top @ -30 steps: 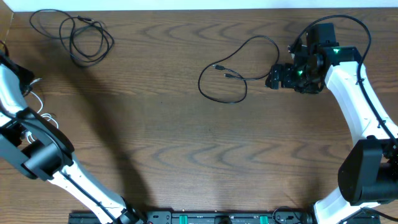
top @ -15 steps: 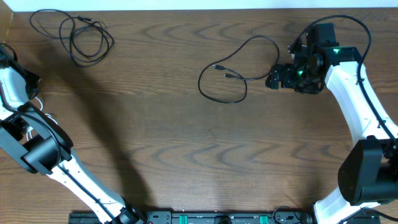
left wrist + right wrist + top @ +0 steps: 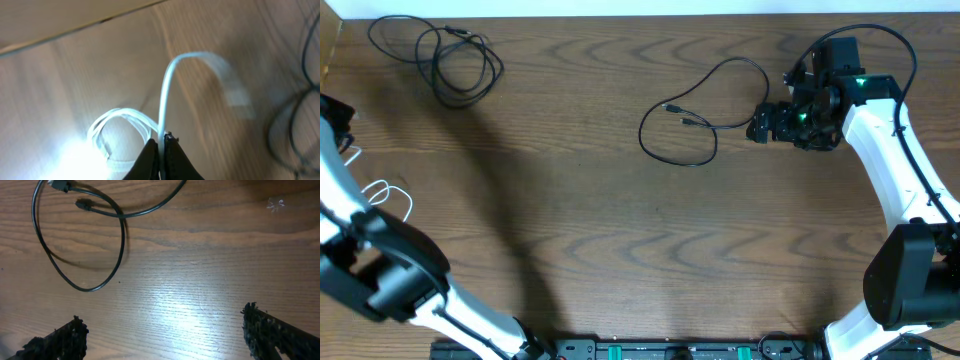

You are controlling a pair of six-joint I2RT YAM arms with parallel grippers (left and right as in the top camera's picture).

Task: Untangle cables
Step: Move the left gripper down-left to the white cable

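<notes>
My left gripper (image 3: 161, 146) is shut on the white cable (image 3: 164, 95), which rises from the jaws in an arch to a blurred plug end. The white cable's loops (image 3: 388, 192) lie at the table's left edge beside the left arm. One black cable (image 3: 448, 38) lies coiled at the far left corner. A second black cable (image 3: 642, 132) forms a loose loop in the middle, and this same cable (image 3: 122, 235) shows in the right wrist view. My right gripper (image 3: 760, 125) hovers just right of that loop, open and holding nothing (image 3: 165, 330).
The table's far edge runs along the top of the overhead view. The left arm (image 3: 340, 190) hangs over the left edge. A black cable (image 3: 300, 100) blurs past the right side of the left wrist view.
The left gripper has shut on the white cable and the left arm has swung toward the table's left edge, baring the white loops. The right arm has not moved.
</notes>
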